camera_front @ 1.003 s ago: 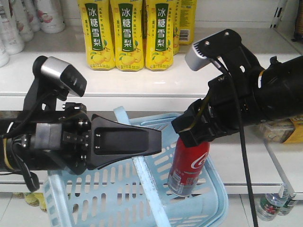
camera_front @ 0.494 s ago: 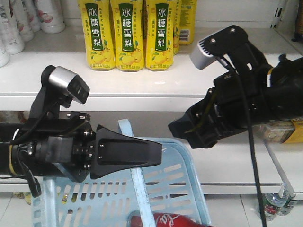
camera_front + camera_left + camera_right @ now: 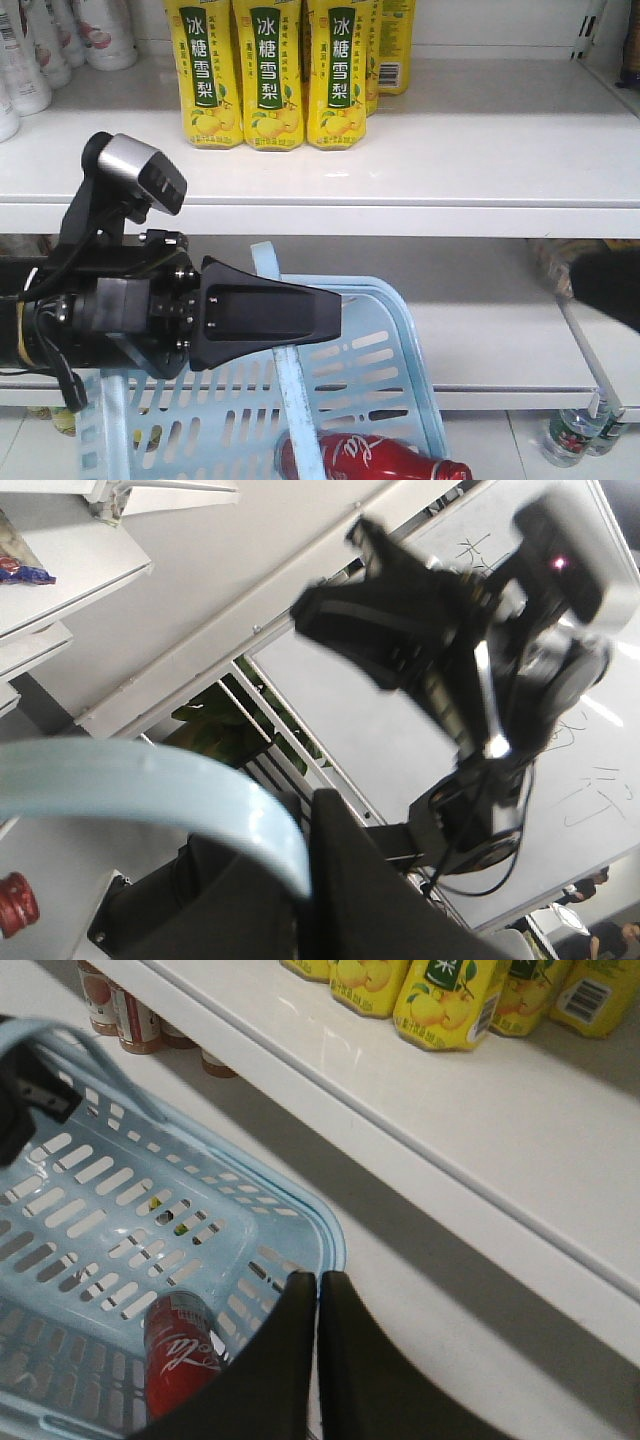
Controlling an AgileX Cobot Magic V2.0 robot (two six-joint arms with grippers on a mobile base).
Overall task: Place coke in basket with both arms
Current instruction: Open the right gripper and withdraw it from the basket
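Note:
The red coke (image 3: 370, 462) lies on its side on the floor of the light blue basket (image 3: 400, 330). My left gripper (image 3: 335, 310) is shut on the basket's flat swing handle (image 3: 295, 390), and the basket hangs from it. In the left wrist view the handle (image 3: 170, 790) runs in between the black fingers of that gripper (image 3: 307, 810). In its own view my right gripper (image 3: 318, 1278) is shut on nothing, above the basket's rim (image 3: 290, 1197), with the coke (image 3: 180, 1355) below to its left. Only a dark piece of the right arm (image 3: 610, 290) shows at the front view's right edge.
Yellow drink bottles (image 3: 275, 75) stand on the white shelf (image 3: 400, 190) above the basket. White bottles (image 3: 30, 45) stand at the shelf's left end. Small bottles (image 3: 580, 435) sit low at the right. Cans (image 3: 125, 1010) stand on a lower shelf.
The right gripper let go of the coke and drew back to the right, almost out of the front view. The coke dropped and now lies flat in the basket.

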